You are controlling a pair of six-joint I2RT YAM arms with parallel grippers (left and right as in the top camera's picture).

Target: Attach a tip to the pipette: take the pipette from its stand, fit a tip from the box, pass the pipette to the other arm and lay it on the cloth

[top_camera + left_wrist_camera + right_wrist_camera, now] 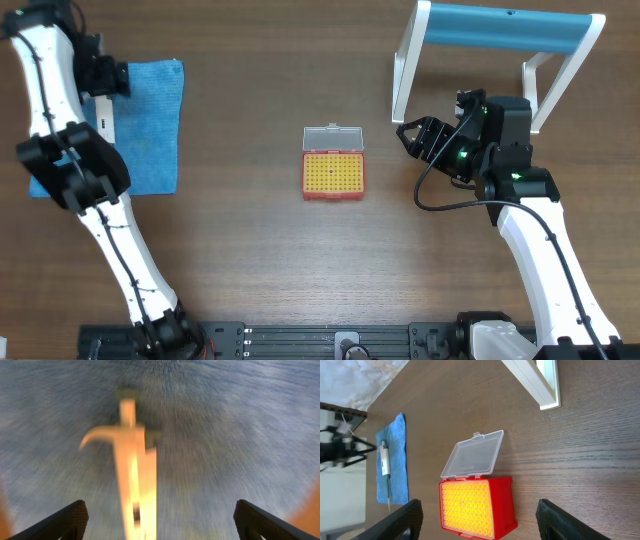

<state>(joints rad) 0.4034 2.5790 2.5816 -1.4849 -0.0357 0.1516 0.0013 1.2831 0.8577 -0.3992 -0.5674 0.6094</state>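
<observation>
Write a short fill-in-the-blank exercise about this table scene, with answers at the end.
1. The pipette lies on the blue ____.
2. The tip box stands in the middle of the table with its clear lid ____.
3. The box's body is red and the tips in it are ____.
Missing words: cloth; open; yellow.

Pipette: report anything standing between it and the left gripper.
Nothing visible does. The left gripper hangs open directly above the pipette, which lies on the blue cloth, with only bare cloth around it.
</observation>
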